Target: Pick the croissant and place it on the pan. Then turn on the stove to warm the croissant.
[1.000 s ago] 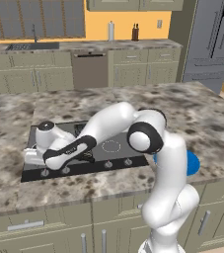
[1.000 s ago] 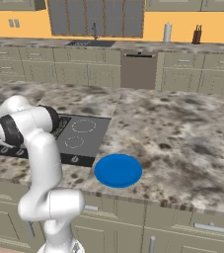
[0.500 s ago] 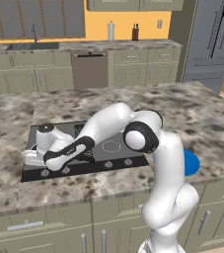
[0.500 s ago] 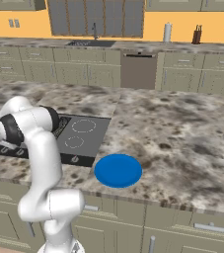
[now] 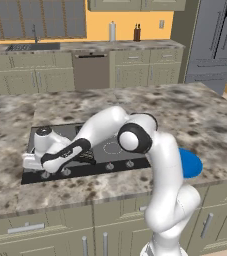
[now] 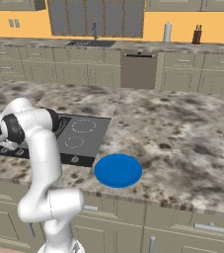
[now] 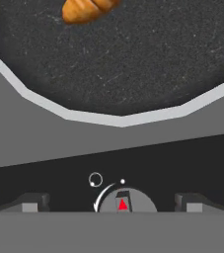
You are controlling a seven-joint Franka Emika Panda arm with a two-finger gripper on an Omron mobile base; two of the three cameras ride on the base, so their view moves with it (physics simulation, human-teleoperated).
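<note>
Croissant (image 7: 90,10): golden-orange pastry, lying inside the pan (image 7: 133,64), on its black floor toward the far side from my fingers; the hand view's top edge crops it. It touches nothing of mine.

My gripper (image 7: 111,205): low over the stove's front edge, fingertips (image 7: 32,202) spread wide apart to either side of a knob (image 7: 126,202), holding nothing. From the left base view my hand (image 5: 55,159) sits at the front left of the cooktop.

Knob: small, round, grey, between my tips; it carries a red triangular marker. Beside it on the dark front strip are a white arc, a small white ring and a white dot. No lettering that I can read.

Pan: round, shallow, black, with a thin pale rim; it stands on the stove (image 5: 110,150) just beyond the knob row. Contents: the croissant alone.

Stove: flat dark-grey cooktop set in the speckled stone counter (image 6: 182,128), with white ring burner outlines (image 6: 84,126) on its right half.

Blue plate (image 6: 118,170): flat, round, bare, on the counter right of the stove, near the front edge.

Far wall: sink faucet, a pale canister and a dark knife block on the back counter.
</note>
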